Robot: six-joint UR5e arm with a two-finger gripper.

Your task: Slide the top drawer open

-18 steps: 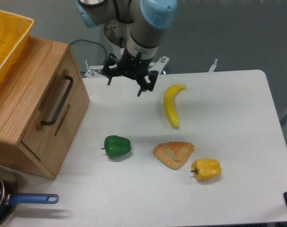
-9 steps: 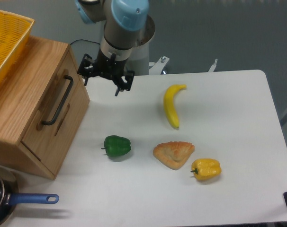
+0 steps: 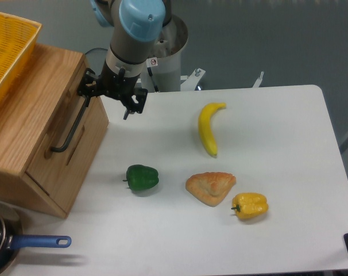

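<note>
1. The end effector [image 3: 107, 100], fingers spread, hangs at the upper end of the black bar handle [image 3: 70, 127] of the top drawer [image 3: 76, 123], one finger beside the bar.
2. The drawer sits shut in a wooden cabinet [image 3: 24, 121] at the left of the white tabletop [image 3: 266, 132].
3. A small round sticker on the arm [image 3: 153, 62] is too small to read.
4. A banana [image 3: 208, 127], green pepper [image 3: 142, 177], pastry [image 3: 211, 187] and yellow pepper [image 3: 250, 205] lie apart.
</note>
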